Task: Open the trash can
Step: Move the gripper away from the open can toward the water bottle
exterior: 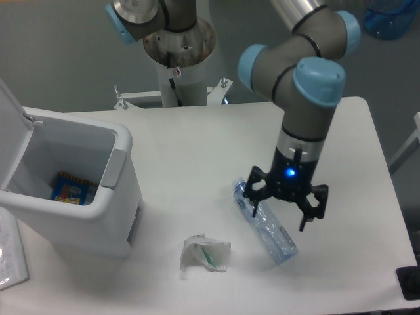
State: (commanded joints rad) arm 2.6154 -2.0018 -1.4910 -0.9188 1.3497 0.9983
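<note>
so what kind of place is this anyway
Probably a robotics lab or test cell: a robot arm on a pedestal works over a plain white table set with a trash can and staged litter like a plastic bottle.

The trash can, a boxy white bin with rounded corners, stands open at the counter's left edge, lid raised upright (grey tab facing right).
</note>
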